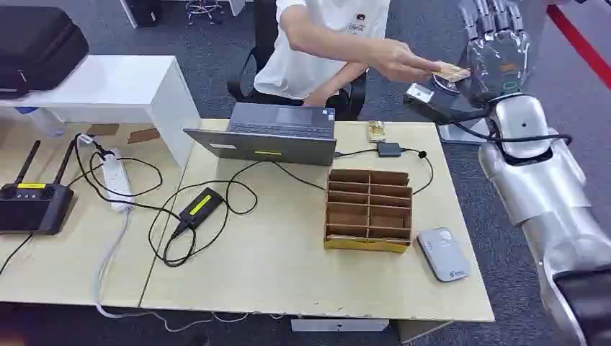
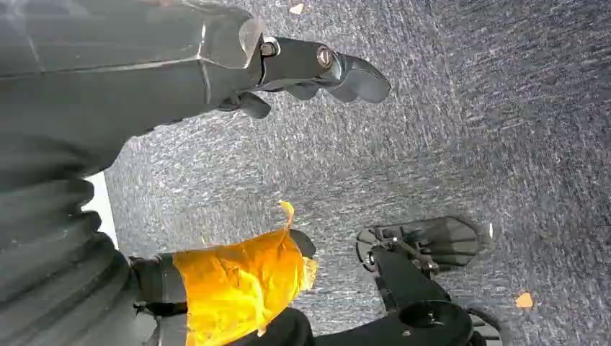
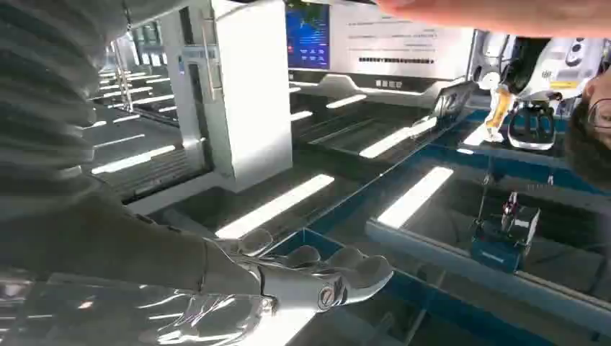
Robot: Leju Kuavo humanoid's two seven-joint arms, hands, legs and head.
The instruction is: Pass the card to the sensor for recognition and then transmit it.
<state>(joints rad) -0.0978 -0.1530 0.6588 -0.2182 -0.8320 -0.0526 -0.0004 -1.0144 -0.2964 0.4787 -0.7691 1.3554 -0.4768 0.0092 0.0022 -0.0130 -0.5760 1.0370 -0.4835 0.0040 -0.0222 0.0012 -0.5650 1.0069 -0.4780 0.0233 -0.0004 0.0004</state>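
A: Where's the card?

B: Card (image 1: 452, 71) is up off the surface, past its far right corner, right at the palm side of the robot's right hand (image 1: 493, 50). A person's hand (image 1: 403, 61) reaches over from behind the laptop (image 1: 277, 135) and has fingers on the card's near end.

A: So who's holding it, robot or person?

B: Can't tell for the robot. Right hand is raised, fingers pointing up and apart in the head view, and the card touches or overlaps the palm edge. Grip not readable. In the right wrist view the fingers (image 3: 339, 277) look stretched out, nothing visible in them, but the card isn't seen there.

A: Sensor?

B: Grey flat reader (image 1: 444, 254) lies on the surface near the right front edge, just beside the cardboard divider box (image 1: 369, 209). Well apart from the card.

A: Left hand?

B: Left hand (image 2: 288, 68) hangs over grey carpet (image 2: 468, 130) in its wrist view, fingers loosely apart, holding nothing. One finger is wrapped in yellow tape (image 2: 238, 285).

A: Anything hard to read?

B: The card's print is too small and blurred. Person is cut off at the top of the head view. Right fingertips clipped by the frame's top edge. A dark bracket thing (image 1: 432, 101) under the card, unclear what it is.
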